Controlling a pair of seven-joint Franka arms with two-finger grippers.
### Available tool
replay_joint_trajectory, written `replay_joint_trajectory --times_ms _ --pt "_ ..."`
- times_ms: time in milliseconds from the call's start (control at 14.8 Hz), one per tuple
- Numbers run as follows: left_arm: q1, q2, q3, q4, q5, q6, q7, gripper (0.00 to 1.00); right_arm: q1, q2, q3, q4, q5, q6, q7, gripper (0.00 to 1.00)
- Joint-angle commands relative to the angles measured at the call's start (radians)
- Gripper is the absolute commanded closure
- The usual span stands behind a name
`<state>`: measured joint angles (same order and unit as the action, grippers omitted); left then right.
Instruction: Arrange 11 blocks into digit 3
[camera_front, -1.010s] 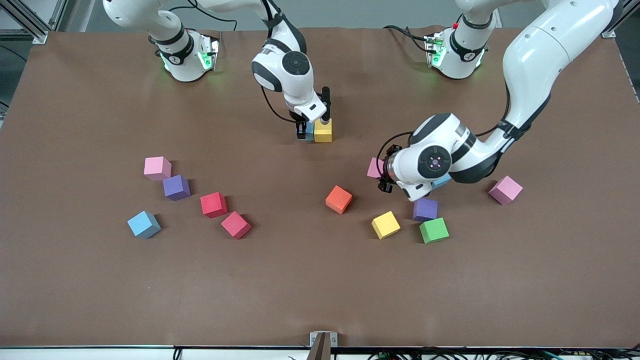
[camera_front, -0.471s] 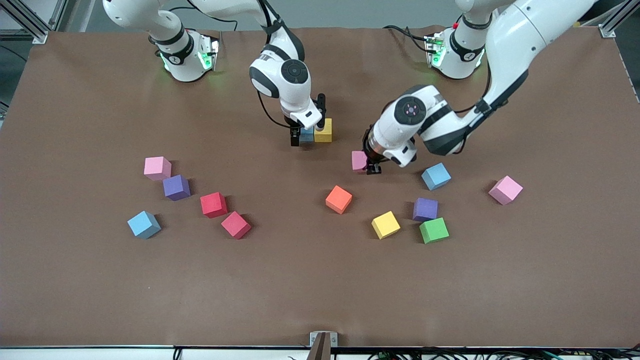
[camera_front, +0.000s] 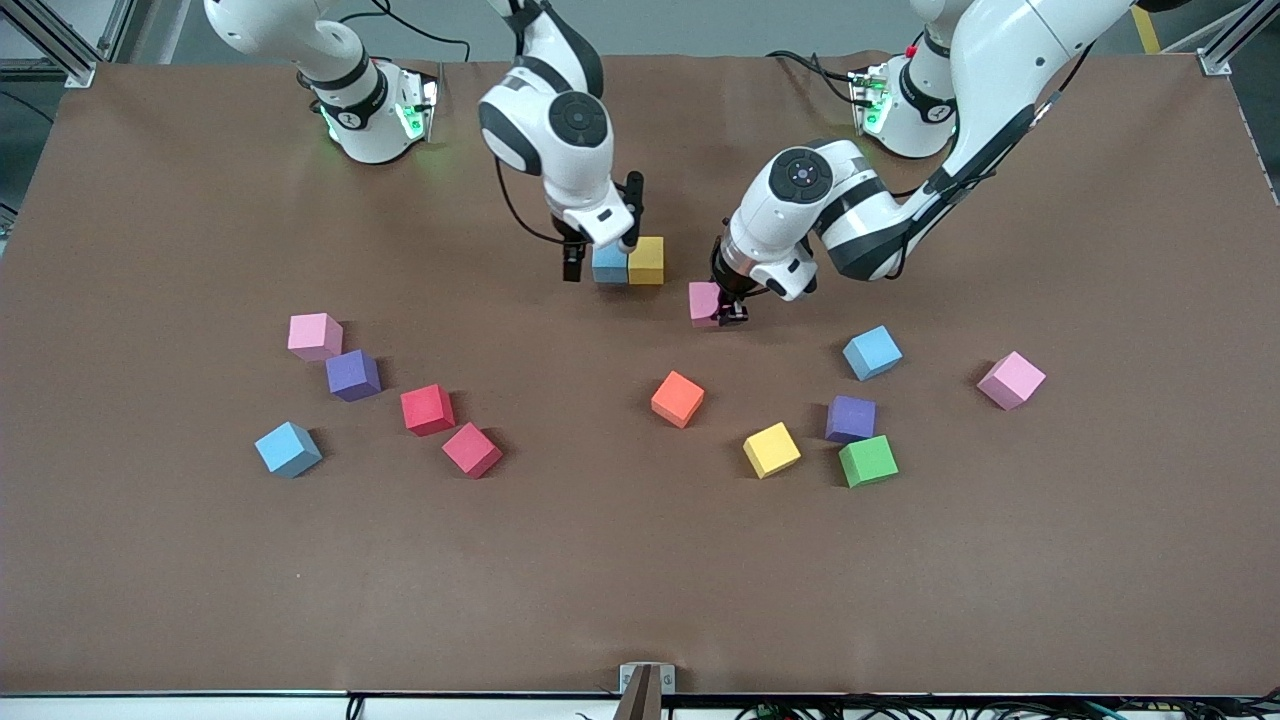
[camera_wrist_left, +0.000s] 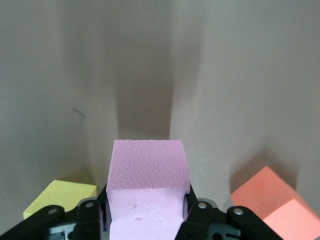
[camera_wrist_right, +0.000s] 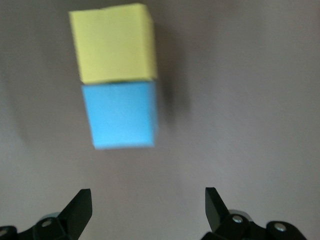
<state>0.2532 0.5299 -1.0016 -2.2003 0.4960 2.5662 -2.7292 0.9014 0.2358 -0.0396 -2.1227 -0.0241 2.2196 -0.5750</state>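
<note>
A blue block (camera_front: 609, 263) and a yellow block (camera_front: 646, 260) sit touching side by side on the table. Just over them my right gripper (camera_front: 603, 235) hangs open and holds nothing; in the right wrist view the blue block (camera_wrist_right: 122, 114) and yellow block (camera_wrist_right: 112, 42) lie ahead of its spread gripper (camera_wrist_right: 147, 205). My left gripper (camera_front: 725, 305) is shut on a pink block (camera_front: 704, 303), low over the table close to the yellow block. In the left wrist view that pink block (camera_wrist_left: 147, 170) fills the gripper (camera_wrist_left: 145, 215).
Loose blocks lie nearer the front camera: orange (camera_front: 678, 398), yellow (camera_front: 771, 449), purple (camera_front: 851, 418), green (camera_front: 868, 460), blue (camera_front: 872, 352) and pink (camera_front: 1012, 379) toward the left arm's end; pink (camera_front: 315, 336), purple (camera_front: 352, 375), two red (camera_front: 428, 409) and blue (camera_front: 288, 449) toward the right arm's end.
My right gripper opened, let go of the blue block beside the yellow one and rose. My left arm carried the pink block from among the loose blocks toward that pair.
</note>
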Motion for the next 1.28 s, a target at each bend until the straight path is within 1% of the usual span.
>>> replay_joint_trajectory --times_ms 0,67,135,269,404,606,808,1078,1212 --pt "-0.025 -0.033 0.003 -0.048 0.033 0.052 -0.106 0.7 -0.139 -0.029 0.003 0.117 -0.017 -0.162 0.006 0.0" --pt "-0.025 -0.033 0.003 -0.061 0.064 0.075 -0.127 0.7 -0.191 -0.024 0.003 0.185 -0.011 -0.231 0.004 0.0" --pt "-0.025 -0.031 0.003 -0.074 0.097 0.101 -0.148 0.7 -0.24 -0.02 0.003 0.24 -0.011 -0.27 0.003 0.0" --pt "-0.023 -0.019 0.003 -0.093 0.176 0.123 -0.217 0.7 -0.314 0.022 0.003 0.314 -0.011 -0.268 0.006 0.0" --pt "-0.031 -0.008 0.003 -0.108 0.234 0.123 -0.286 0.7 -0.378 0.072 0.006 0.358 -0.007 -0.262 0.006 0.0" --pt "-0.045 -0.005 0.003 -0.137 0.289 0.126 -0.345 0.71 -0.412 0.132 0.003 0.363 0.038 -0.171 0.017 0.0" --pt "-0.055 0.013 0.003 -0.139 0.297 0.14 -0.375 0.71 -0.44 0.201 0.003 0.368 0.078 -0.076 0.032 0.0" --pt "-0.075 0.019 0.003 -0.139 0.303 0.153 -0.461 0.71 -0.447 0.289 0.003 0.375 0.079 0.057 0.03 0.0" --pt "-0.092 0.019 0.003 -0.139 0.303 0.154 -0.495 0.71 -0.458 0.333 0.001 0.423 0.079 0.058 0.03 0.0"
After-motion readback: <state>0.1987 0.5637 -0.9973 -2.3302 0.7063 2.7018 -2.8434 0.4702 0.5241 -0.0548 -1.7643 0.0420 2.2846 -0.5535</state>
